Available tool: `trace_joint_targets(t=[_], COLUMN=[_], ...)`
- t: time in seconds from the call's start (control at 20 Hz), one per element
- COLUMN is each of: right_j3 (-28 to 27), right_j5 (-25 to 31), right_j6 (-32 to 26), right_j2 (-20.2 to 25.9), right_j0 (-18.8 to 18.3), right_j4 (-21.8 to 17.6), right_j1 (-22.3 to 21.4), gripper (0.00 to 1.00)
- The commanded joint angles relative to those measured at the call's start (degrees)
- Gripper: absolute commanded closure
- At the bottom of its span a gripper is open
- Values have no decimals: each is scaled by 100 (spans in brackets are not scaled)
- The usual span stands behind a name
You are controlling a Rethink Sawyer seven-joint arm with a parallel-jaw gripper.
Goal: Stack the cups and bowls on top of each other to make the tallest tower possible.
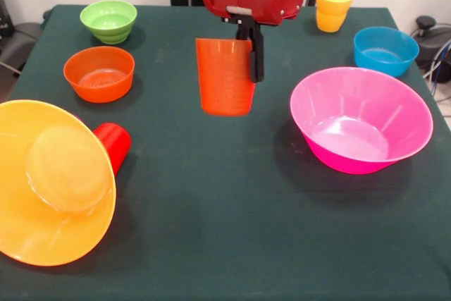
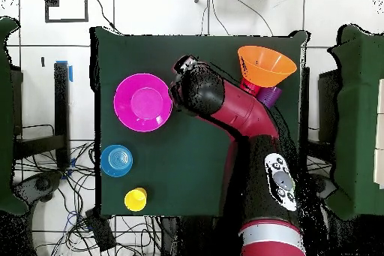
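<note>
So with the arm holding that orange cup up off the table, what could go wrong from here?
The gripper seems to pinch the orange cup only at one side of its rim, so the cup could swing or slip out when the arm moves. The large yellow-orange bowl sits tipped on its side against the red cup; a nudge could set either rolling. The pink bowl lies close beside the cup, so a low sideways pass might clip its rim.

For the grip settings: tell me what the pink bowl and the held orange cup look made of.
Pink bowl: likely glossy translucent plastic; light glints off its inside. Orange cup, gripped by the hand: probably thin plastic, duller, faintly ribbed.
</note>
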Motion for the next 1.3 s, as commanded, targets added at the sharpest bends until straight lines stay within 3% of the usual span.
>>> trace_joint_targets(t=[0.05, 0.5, 0.9, 1.3], right_j3=[-917, -1721, -1885, -1853], right_j5=[1804, 2229, 1553, 1312], right_j6=[455, 1552, 2055, 2133], right_j2=[-729, -935, -1153, -1204], right_j0=[563, 1425, 1919, 2033], right_j4=[-740, -303, 52, 111], right_j1=[235, 600, 1092, 1302], gripper=[100, 100, 100, 100])
